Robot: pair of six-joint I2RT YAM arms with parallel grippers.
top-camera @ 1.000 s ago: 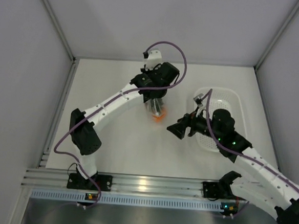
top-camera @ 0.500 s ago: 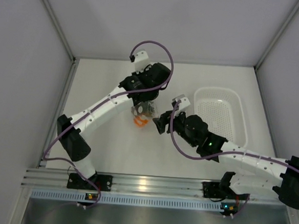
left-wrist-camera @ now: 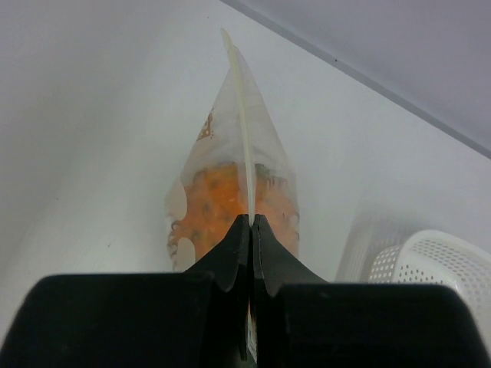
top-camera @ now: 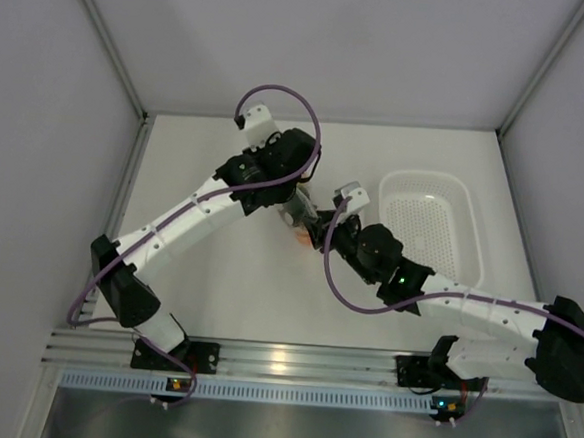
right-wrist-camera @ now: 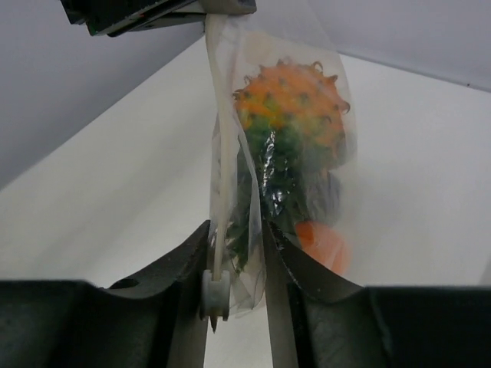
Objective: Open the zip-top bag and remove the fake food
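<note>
Early going here: the clear crinkly zip-top bag (right-wrist-camera: 226,146) hangs above the white worktop (top-camera: 218,274), its zip strip looking sealed, and nothing is out yet. The left gripper (left-wrist-camera: 252,222) has its jaws pressed tight on the strip's upper end. The right gripper (right-wrist-camera: 236,228) sits at the lower end, jaws narrow around the white slider (right-wrist-camera: 215,295); pinching or not, I cannot tell. Inside the bag are an orange-yellow plastic pineapple with green crown (right-wrist-camera: 295,100) and a round orange fruit (right-wrist-camera: 322,241). The white perforated basket (top-camera: 425,175) holds none of it. Opening and emptying both remain.
</note>
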